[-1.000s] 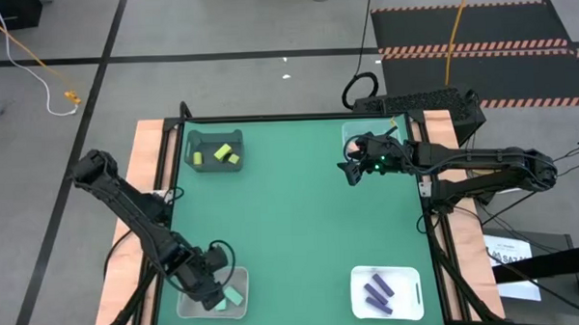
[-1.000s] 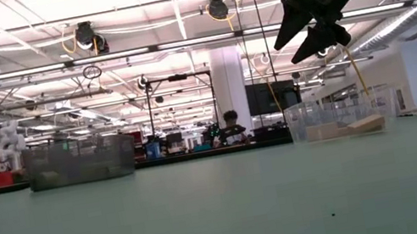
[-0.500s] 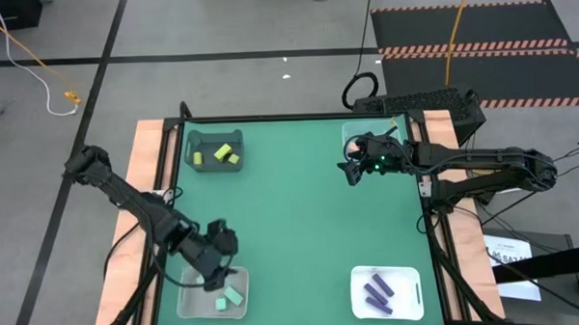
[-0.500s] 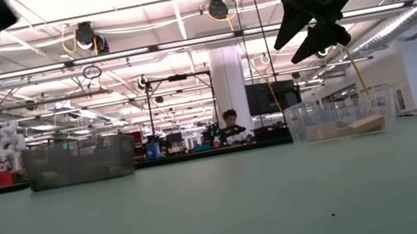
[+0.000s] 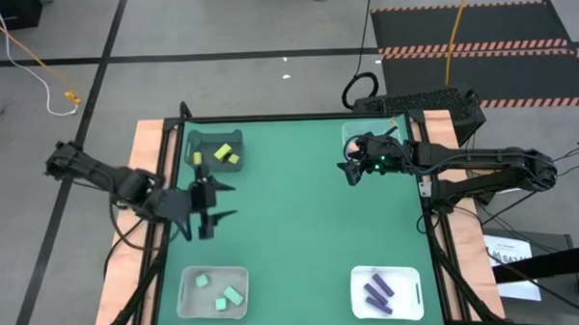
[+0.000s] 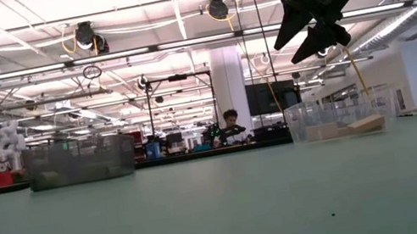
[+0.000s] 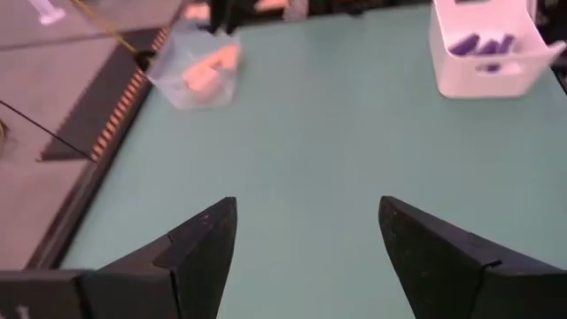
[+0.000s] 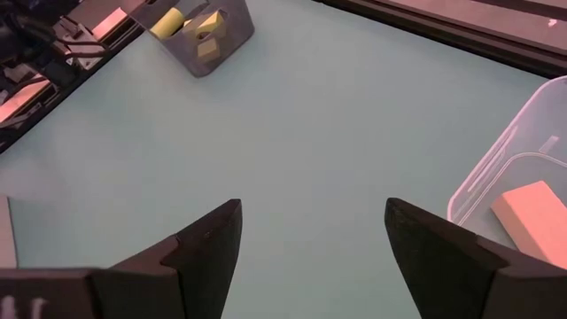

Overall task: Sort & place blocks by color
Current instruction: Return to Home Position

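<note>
High view: left pincer [image 5: 227, 201] spread empty, mint blocks [image 5: 234, 295] well apart; right pincer [image 5: 349, 172] spread.

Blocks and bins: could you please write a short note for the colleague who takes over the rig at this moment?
Left gripper: open, empty, above the left side of the table, between the dark grey bin and the pale bin.
Right gripper: open, empty, raised beside the clear bin.
Blocks: yellow-green blocks in the dark grey bin, mint teal blocks in the pale bin, purple blocks in the white bin, salmon blocks in the clear bin.
Done: every block in view lies in a bin, one colour per bin.
Left: probably only sending both grippers home.
</note>
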Tool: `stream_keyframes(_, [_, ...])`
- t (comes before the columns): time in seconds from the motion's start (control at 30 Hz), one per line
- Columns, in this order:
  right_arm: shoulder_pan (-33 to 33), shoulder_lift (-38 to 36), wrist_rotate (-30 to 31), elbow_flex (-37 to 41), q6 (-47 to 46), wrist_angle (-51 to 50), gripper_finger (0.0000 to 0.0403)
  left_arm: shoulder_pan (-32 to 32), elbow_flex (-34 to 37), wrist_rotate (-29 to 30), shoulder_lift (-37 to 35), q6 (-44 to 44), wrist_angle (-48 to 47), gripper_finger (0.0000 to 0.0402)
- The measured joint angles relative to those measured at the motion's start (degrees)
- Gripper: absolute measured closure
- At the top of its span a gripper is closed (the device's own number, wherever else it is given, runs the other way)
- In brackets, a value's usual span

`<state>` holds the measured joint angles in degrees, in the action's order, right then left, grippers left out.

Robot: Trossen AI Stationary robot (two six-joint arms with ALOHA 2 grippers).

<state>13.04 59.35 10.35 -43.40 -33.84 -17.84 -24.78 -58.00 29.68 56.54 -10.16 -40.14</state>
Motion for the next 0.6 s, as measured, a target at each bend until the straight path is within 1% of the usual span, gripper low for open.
stream_keyframes(0.1, [0.00, 0.00, 0.00, 0.00, -0.01, 0.01, 0.0133, 1.72, 4.13, 0.03, -4.18, 3.75, 4.74, 0.0128])
stream_keyframes(0.33, [0.00, 0.00, 0.00, 0.00, -0.01, -0.01, 0.0133, 4.15, 19.52, 0.03, -16.03, 14.33, 27.25, 0.0128])
stream_keyframes(0.43, [0.00, 0.00, 0.00, 0.00, -0.01, 0.01, 0.0133, 5.26, 24.58, 0.04, -20.52, 17.06, 31.51, 0.0128])
stream_keyframes(0.6, [0.00, 0.00, 0.00, 0.00, -0.01, -0.01, 0.0133, 8.04, 32.30, 0.05, -26.23, 17.31, 36.49, 0.0128])
